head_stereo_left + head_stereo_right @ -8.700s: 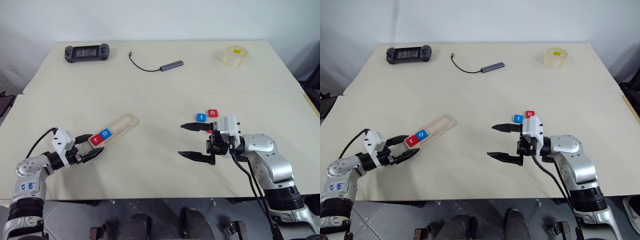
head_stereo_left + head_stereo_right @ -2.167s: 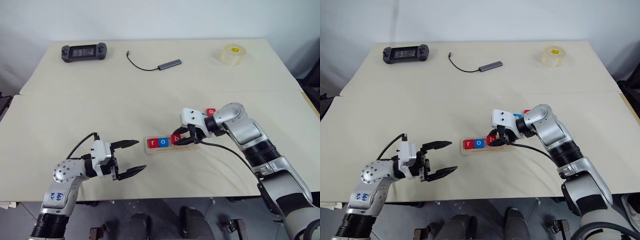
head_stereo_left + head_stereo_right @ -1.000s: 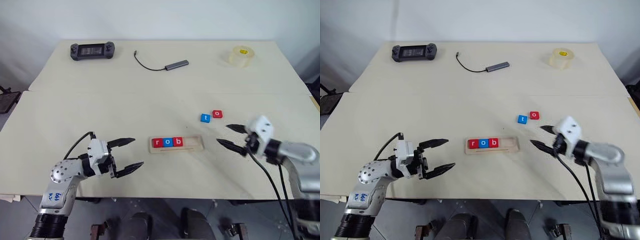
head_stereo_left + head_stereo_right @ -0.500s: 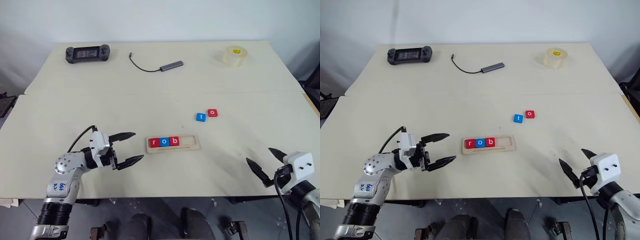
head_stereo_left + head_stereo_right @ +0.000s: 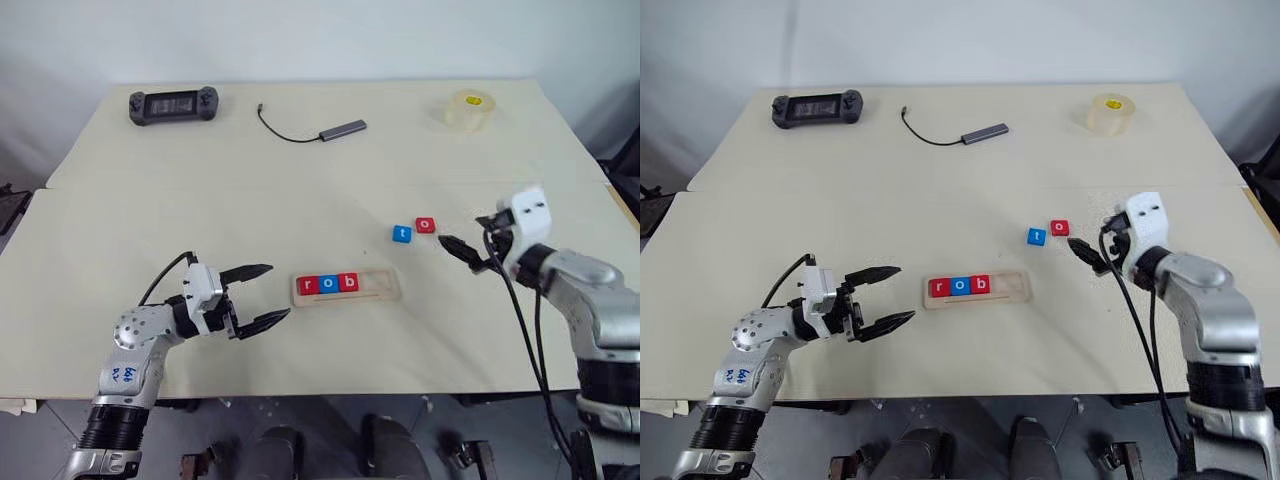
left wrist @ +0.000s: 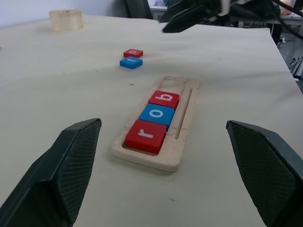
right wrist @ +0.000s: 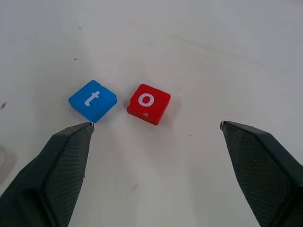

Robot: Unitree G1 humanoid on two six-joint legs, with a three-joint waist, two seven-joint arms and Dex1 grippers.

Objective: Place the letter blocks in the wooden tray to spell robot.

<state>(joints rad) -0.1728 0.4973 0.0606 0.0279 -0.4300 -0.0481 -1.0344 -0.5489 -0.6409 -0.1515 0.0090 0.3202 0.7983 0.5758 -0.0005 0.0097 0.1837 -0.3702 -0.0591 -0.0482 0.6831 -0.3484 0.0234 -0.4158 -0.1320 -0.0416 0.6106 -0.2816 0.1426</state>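
Currently fetching fourth letter: r, o, b seated in wooden tray (image 5: 347,286); red o block (image 7: 148,103) and blue t block (image 7: 93,99) loose beyond tray's empty end. Right gripper (image 5: 470,240) spread wide, empty, beside o. Left gripper (image 5: 252,296) wide, idle near tray. Next: close on o.

The left arm reaches in from the near left edge of the counter (image 5: 300,180), its wrist held about level just above the surface. The left gripper (image 5: 262,293) points toward the counter's middle with its two black fingers spread wide and nothing between them. The right arm comes in from the right edge, elbow bent, wrist angled slightly downward. The right gripper (image 5: 1095,245) hangs above the counter, pointing inward toward the left arm's side, its fingers parted wide and empty.
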